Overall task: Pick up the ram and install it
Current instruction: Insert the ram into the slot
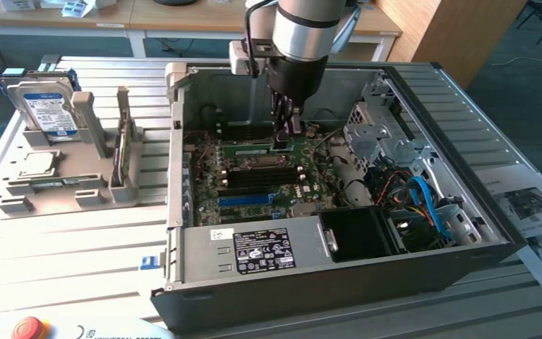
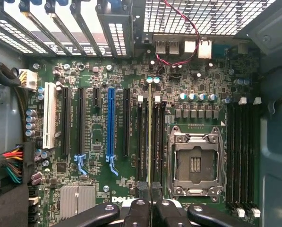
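- Ram is a skinny green stick. It stands on its thin edge, straight down from my claw.
- I have my claw closed almost all the way, and my two black fingers pinch the top of the stick.
- Long black slots run right under it. I cannot tell if it sits in one.
- Just beside it is the square metal chip socket.
- All around my claw is the open computer case.
- Well apart from my claw, outside the case, stands a hard drive.
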`<state>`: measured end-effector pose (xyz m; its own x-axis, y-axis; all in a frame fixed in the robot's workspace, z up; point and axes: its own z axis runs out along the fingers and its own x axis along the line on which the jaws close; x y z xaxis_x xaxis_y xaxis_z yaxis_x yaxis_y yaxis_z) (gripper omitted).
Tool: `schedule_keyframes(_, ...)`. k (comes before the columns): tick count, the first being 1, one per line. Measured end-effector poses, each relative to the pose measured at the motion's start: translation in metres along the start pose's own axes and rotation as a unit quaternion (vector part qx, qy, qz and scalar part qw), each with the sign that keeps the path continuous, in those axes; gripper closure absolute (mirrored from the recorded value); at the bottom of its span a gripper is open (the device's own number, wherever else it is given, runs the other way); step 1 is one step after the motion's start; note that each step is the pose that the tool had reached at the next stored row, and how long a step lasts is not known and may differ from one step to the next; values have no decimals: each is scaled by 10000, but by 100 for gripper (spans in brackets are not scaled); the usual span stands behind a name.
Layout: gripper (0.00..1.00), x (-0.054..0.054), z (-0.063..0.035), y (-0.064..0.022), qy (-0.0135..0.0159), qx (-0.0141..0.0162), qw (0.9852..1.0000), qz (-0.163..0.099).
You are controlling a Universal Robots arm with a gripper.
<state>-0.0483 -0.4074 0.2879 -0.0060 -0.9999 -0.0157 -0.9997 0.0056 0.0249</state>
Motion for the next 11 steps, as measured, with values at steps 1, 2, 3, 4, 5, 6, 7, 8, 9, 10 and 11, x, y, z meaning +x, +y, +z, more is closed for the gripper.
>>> schedule_keyframes(1, 88, 0, 0, 0, 0, 0, 10000, 0)
schedule_keyframes(2, 88, 0, 0, 0, 0, 0, 10000, 0)
schedule_keyframes(3, 88, 0, 0, 0, 0, 0, 10000, 0)
schedule_keyframes(4, 88, 0, 0, 0, 0, 0, 10000, 1)
schedule_keyframes(5, 88, 0, 2, -5, -1, 1, 10000, 1)
schedule_keyframes(6, 88, 0, 3, -16, -2, 1, 10000, 2)
schedule_keyframes(7, 88, 0, 4, -31, -2, 1, 10000, 2)
schedule_keyframes(8, 88, 0, 4, -46, -1, 1, 10000, 1)
schedule_keyframes(9, 88, 0, 5, -56, -1, 0, 10000, 2)
schedule_keyframes(10, 88, 0, 5, -61, 0, 0, 10000, 2)
schedule_keyframes(11, 88, 0, 5, -62, 0, 0, 10000, 2)
